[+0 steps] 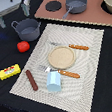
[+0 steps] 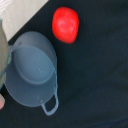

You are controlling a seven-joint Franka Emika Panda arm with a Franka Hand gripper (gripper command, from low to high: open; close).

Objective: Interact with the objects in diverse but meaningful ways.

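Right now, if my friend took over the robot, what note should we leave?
Gripper: up at the exterior view's top left, holding nothing visible; it is open.
Grey pot looks empty, red tomato just beside it, apart, both on the dark table.
Yellow packet lies off the mat; brown sausage and light blue cup sit on it.
Done: nothing shows as placed.
Left: a likely first move is the tomato into the pot.
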